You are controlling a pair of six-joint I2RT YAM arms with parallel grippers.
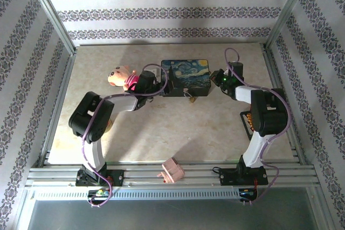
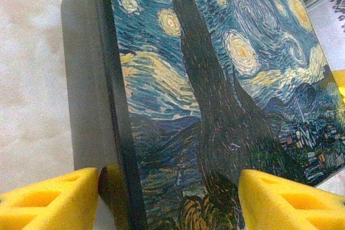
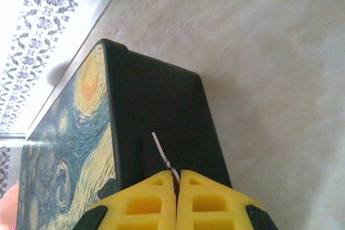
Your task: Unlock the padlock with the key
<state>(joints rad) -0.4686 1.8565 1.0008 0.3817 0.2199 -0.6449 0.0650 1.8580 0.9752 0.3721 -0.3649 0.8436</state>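
Padlock (image 1: 191, 99) hangs off the near side of the box (image 1: 186, 76), far-middle of the tabletop (image 1: 161, 127). It's too small to tell if it's open, but nothing's touching it. Right fingers (image 3: 145, 203) are pinched tight on the key (image 3: 161, 152), a thin sliver poking out by the box's right end, not at the lock yet. Left fingers (image 2: 48, 200) sit wide around the box's left end; can't tell if they're actually clamping it. So key's in hand, but lining up, inserting and turning look left to do.

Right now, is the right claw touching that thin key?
Touching. The right wrist view shows the key pinched in the shut right claw, its tip poking out.
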